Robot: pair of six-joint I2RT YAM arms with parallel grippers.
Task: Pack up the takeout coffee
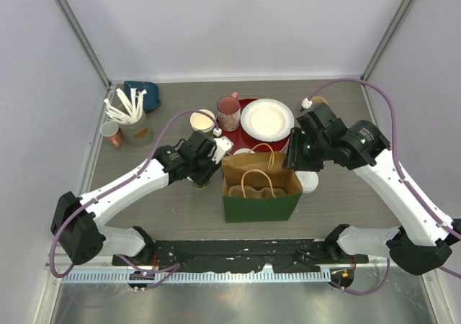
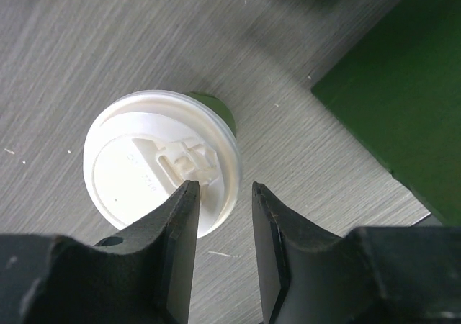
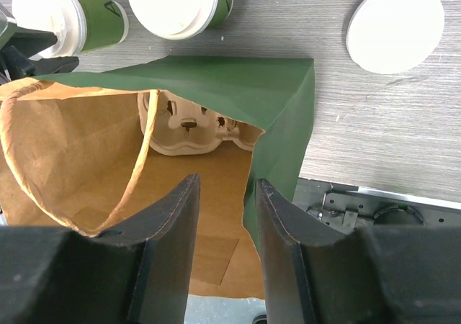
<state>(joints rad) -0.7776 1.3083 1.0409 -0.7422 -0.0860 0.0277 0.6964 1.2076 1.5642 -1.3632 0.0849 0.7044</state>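
A green takeout cup with a white lid stands on the table left of the bag; it also shows in the top view and the right wrist view. My left gripper is open just above it, one finger over the lid's edge and the other over bare table. A second green cup with a cream top stands behind. The green paper bag stands open with a pulp cup carrier inside. My right gripper is open over the bag's right wall.
A loose white lid lies right of the bag. A pink mug, a white plate on a red one, a cup of white utensils and a small mug stand behind.
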